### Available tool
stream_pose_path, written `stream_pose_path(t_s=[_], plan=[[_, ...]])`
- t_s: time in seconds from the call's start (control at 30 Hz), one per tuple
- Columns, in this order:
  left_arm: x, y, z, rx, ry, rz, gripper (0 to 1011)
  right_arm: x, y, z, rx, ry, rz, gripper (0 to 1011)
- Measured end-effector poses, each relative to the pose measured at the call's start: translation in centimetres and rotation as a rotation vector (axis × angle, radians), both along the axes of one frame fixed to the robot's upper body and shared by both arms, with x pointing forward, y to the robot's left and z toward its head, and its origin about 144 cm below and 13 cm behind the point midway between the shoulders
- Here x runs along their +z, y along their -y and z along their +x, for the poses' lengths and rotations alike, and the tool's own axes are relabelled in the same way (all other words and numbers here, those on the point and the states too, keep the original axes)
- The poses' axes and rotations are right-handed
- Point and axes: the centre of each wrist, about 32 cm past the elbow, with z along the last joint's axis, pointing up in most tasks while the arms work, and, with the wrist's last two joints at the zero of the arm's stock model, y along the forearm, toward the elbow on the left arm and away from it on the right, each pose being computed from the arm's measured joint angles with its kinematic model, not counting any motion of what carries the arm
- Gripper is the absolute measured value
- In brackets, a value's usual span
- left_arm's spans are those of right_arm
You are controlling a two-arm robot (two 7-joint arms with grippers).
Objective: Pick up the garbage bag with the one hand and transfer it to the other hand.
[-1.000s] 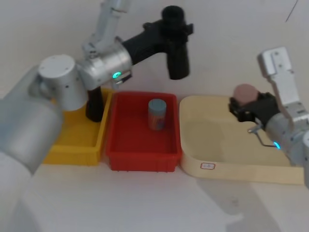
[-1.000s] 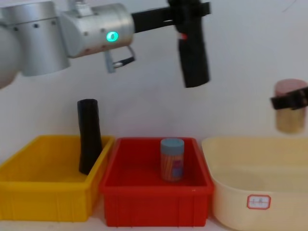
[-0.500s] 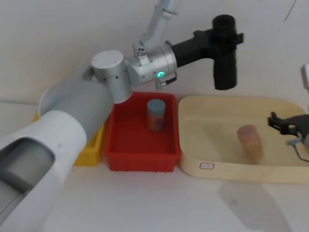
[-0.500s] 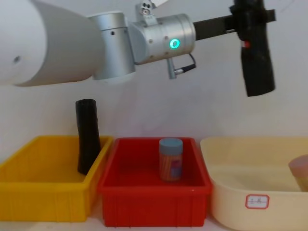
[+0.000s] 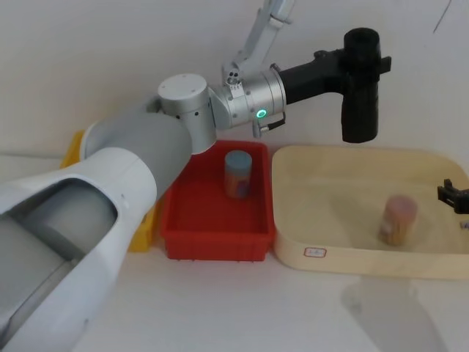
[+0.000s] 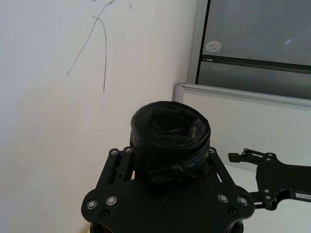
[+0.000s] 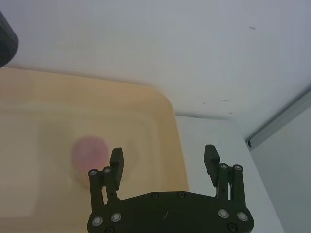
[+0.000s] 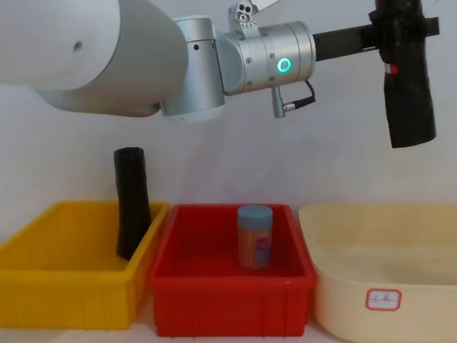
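Observation:
The garbage bag (image 5: pixel 360 110), a tight black roll with a small red mark (image 8: pixel 389 69), hangs upright in the air above the back of the cream tray (image 5: pixel 366 260). My left gripper (image 5: pixel 360 60), on the green-ringed arm, is shut on its upper part; in the left wrist view the garbage bag (image 6: pixel 169 141) sits end-on between the fingers. My right gripper (image 5: pixel 454 198) is at the tray's right edge, lower than the bag and apart from it. In the right wrist view the right gripper (image 7: pixel 164 161) stands open with nothing in it.
A pink-topped container (image 5: pixel 399 220) stands in the cream tray. The red bin (image 8: pixel 228 300) holds a blue-lidded jar (image 8: pixel 255 236). A plain black roll (image 8: pixel 132 201) leans in the yellow bin (image 8: pixel 64 300). My left arm (image 5: pixel 146 161) spans over both bins.
My left arm has swung right, carrying the garbage bag from above the red bin to above the cream tray. My right gripper let go of the pink-topped container and drew back right.

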Motion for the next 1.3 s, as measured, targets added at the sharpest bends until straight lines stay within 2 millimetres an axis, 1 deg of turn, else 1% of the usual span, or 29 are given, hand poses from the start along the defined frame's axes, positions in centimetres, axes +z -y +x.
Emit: stream_pose_path(t_s=[0.23, 0.5, 0.93, 1.3], plan=[[0.1, 0.3, 0.0, -0.009, -0.001, 0.006, 466, 0.3, -0.2, -0.3, 0.031, 0.006, 0.002, 1002], [0.1, 0.5, 0.0, -0.014, -0.001, 0.010, 466, 0.7, -0.5, -0.6, 0.121, 0.023, 0.018, 1002], [0.2, 0.6, 0.0, -0.017, -0.001, 0.013, 466, 1.6, -1.2, -0.9, 0.304, 0.057, 0.054, 1001], [0.2, 0.6, 0.0, -0.017, -0.002, 0.014, 466, 2.7, -2.0, -0.2, 0.486, 0.097, 0.092, 1001]])
